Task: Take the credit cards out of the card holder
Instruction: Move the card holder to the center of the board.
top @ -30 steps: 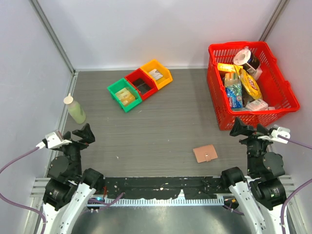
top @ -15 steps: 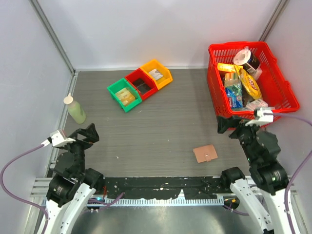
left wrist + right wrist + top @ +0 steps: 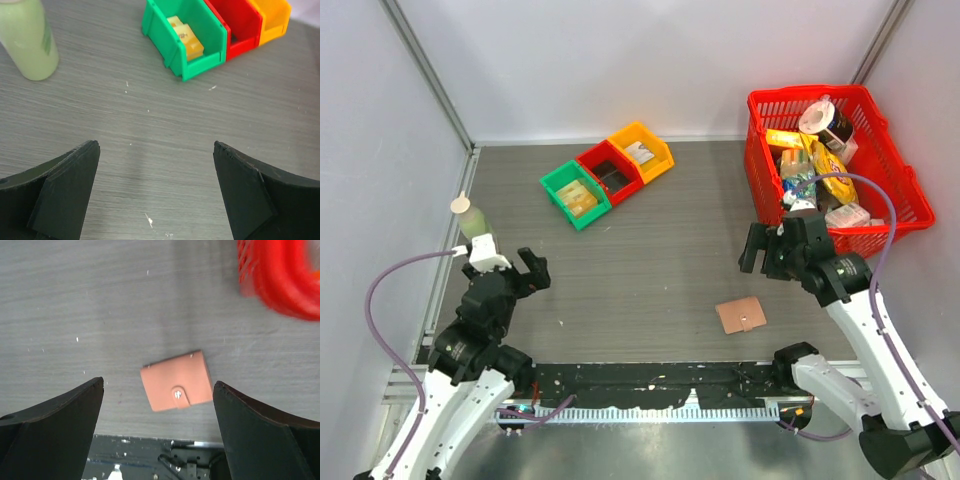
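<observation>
Released and holding nothing, our left gripper (image 3: pixel 533 270) and right gripper (image 3: pixel 757 252) show from above over one grey wood-grain table (image 3: pixel 670 250) between pale walls (image 3: pixel 620 60), with one card holder (image 3: pixel 741 316) lying shut by the front edge near the right gripper, three bins in a row (green bin (image 3: pixel 576 195), red bin (image 3: pixel 610 172), orange bin (image 3: pixel 642 150)), one pale green bottle (image 3: pixel 473 225) and one packed red basket (image 3: pixel 807 92). Our left wrist view gives two spread black fingers (image 3: pixel 65 195), with the bottle and all three bins beyond them. Our right wrist view sets the single card holder flat between two spread fingers, touching neither, the basket blurred at upper right.
</observation>
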